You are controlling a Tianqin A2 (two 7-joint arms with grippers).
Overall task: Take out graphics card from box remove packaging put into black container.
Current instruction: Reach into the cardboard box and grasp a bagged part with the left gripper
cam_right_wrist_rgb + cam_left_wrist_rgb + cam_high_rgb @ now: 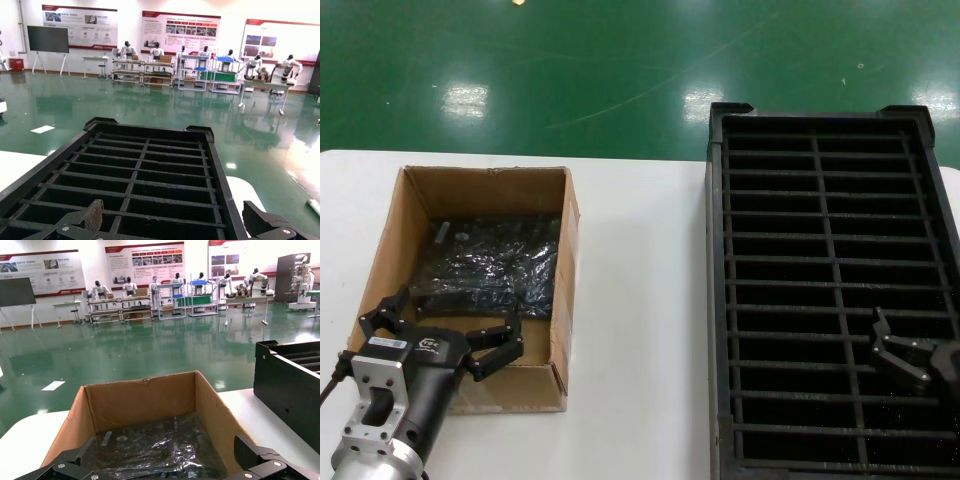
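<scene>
The brown cardboard box [390, 235] stands open on the left of the white table. Shiny dark crinkled bags [495, 265] cover the far part of its floor. The graphics card is hidden and the loose packaging is out of view. My left gripper [455, 322] hovers over the box's near end, open, with nothing between its fingers. In the left wrist view the bags [160, 445] lie just ahead of that gripper [161, 471]. The black container [830, 225] with its ribbed slots takes up the right side. My right gripper [898, 350] hangs open and empty above its near right part [150, 175].
A bare strip of white table [640, 300] runs between box and container. The table's far edge borders a green floor [570, 70]. The box's right wall [212, 415] and the container's corner [280, 385] stand close together in the left wrist view.
</scene>
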